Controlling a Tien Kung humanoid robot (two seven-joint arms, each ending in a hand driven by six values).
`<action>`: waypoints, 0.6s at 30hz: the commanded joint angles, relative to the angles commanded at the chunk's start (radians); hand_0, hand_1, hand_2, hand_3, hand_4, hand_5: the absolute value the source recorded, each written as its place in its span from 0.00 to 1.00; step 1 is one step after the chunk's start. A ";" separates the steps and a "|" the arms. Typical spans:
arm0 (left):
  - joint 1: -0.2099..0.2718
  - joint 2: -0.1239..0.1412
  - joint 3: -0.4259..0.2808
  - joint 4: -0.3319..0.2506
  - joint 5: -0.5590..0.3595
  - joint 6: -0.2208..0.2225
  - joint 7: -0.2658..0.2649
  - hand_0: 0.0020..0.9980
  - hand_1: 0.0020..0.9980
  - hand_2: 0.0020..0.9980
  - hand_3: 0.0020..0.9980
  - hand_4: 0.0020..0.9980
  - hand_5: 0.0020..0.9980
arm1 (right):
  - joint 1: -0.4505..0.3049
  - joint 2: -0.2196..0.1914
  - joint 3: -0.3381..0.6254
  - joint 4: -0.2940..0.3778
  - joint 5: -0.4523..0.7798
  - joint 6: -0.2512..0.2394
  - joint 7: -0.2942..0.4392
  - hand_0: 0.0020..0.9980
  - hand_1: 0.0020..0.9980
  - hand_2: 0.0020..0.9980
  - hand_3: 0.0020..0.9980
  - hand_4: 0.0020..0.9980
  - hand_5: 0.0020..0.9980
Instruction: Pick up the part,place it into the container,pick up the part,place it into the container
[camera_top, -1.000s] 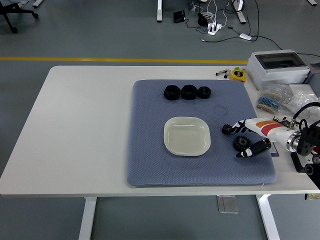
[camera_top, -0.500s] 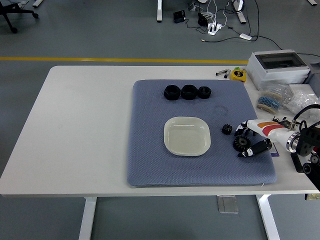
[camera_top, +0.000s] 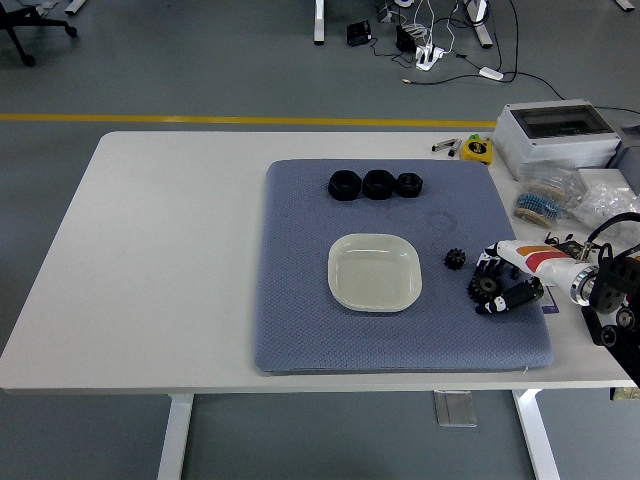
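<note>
Two black gears lie on the blue mat (camera_top: 300, 330) right of the shallow white dish (camera_top: 374, 272). The small gear (camera_top: 456, 260) sits free. The larger gear (camera_top: 480, 288) rests on the mat between the white fingers (camera_top: 505, 252) and black thumb (camera_top: 515, 297) of my right hand (camera_top: 487, 284), which are curled in against it. Three black ring-shaped parts (camera_top: 377, 184) stand in a row at the mat's far edge. My left arm is out of view.
A grey box with a clear lid (camera_top: 556, 134) stands at the table's back right. Next to it are bags of small parts (camera_top: 545, 203) and a yellow tape measure (camera_top: 477, 148).
My right hand has drawn back to the right, away from the small gear. Its white fingers have curled down onto the larger gear, which has stayed where it was.
</note>
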 joint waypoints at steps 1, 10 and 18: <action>0.000 0.000 -0.001 0.000 0.002 0.000 0.001 0.73 0.74 0.77 0.69 0.72 0.68 | 0.000 0.000 -0.001 0.000 0.004 -0.005 -0.003 0.35 0.46 0.49 0.50 0.88 0.29; -0.001 0.000 -0.001 0.000 0.003 -0.001 0.001 0.73 0.74 0.77 0.69 0.72 0.68 | -0.002 0.000 -0.001 -0.001 0.019 -0.038 -0.009 0.18 0.35 0.41 0.47 0.79 0.25; -0.005 -0.001 0.003 0.000 -0.004 0.000 -0.001 0.73 0.74 0.77 0.69 0.72 0.68 | -0.004 -0.007 0.011 0.030 0.027 -0.045 -0.008 0.15 0.31 0.39 0.46 0.81 0.22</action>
